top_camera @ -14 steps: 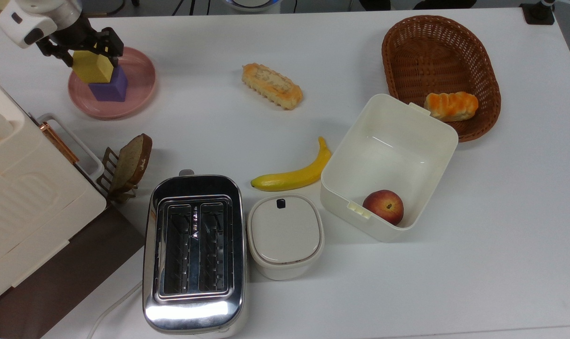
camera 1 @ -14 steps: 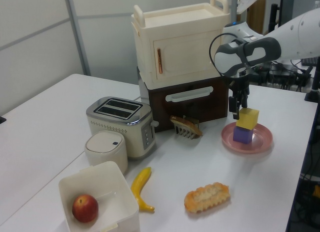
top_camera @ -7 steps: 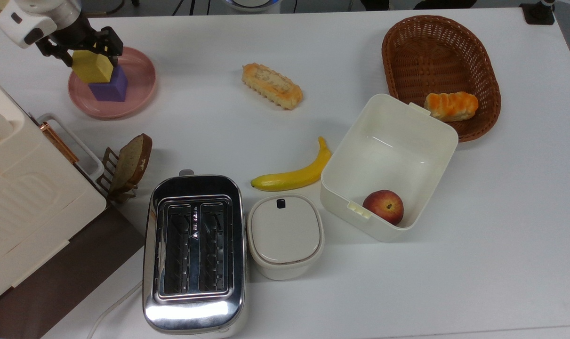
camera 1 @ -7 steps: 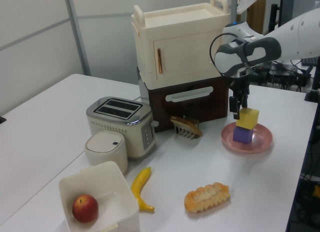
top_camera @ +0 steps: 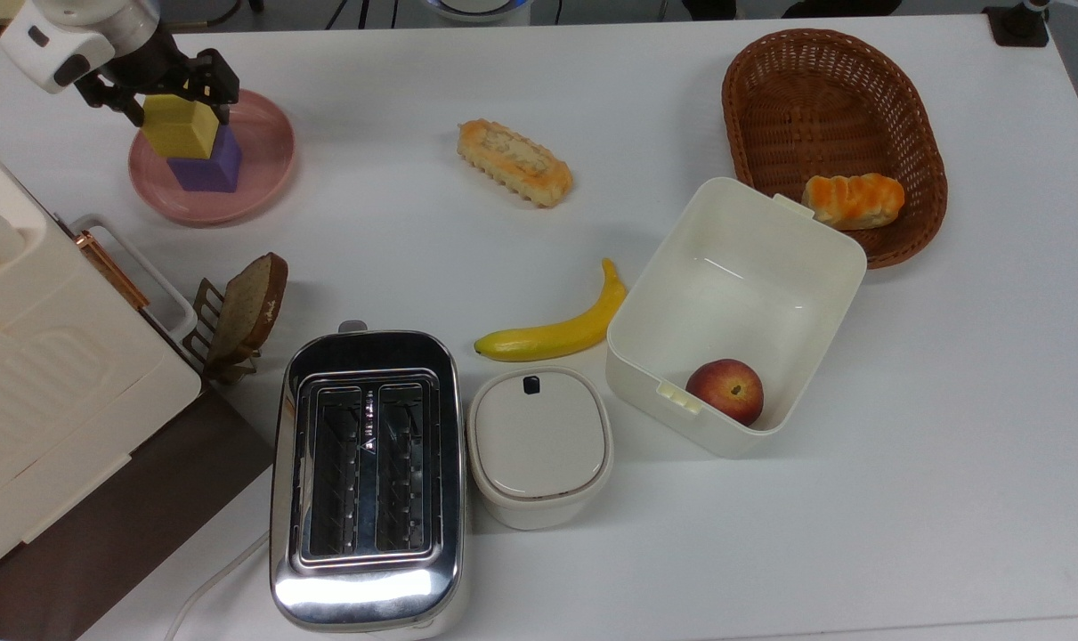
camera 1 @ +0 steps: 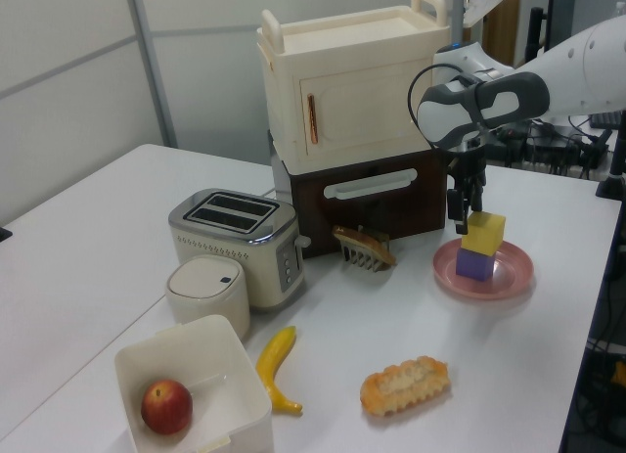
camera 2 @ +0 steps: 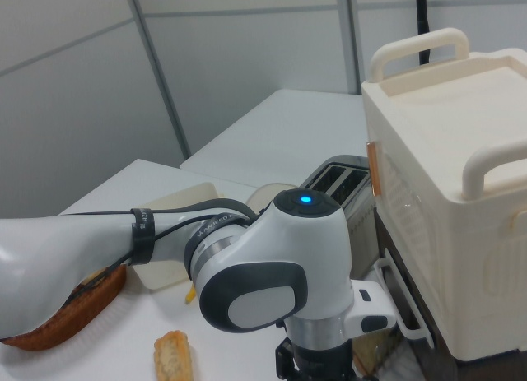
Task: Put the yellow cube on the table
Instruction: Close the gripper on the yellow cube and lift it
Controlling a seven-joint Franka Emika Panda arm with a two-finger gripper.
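Yellow cube (top_camera: pixel 181 127), between the open fingers of the gripper (top_camera: pixel 174 89), has edged slightly across the purple cube (top_camera: pixel 207 160) on the pink plate (top_camera: pixel 258 169), but the lift toward the table (top_camera: pixel 539 579) is not yet begun.

A chrome toaster (top_camera: pixel 367 481) sits at six o'clock in the top view, a lidded white pot (top_camera: pixel 539 445) just beside it. A banana (top_camera: pixel 558 328) lies near centre. At three o'clock an open white box (top_camera: pixel 736 313) holds a peach (top_camera: pixel 725 391). A wicker basket (top_camera: pixel 830 133) at one o'clock holds a bun (top_camera: pixel 853 199).
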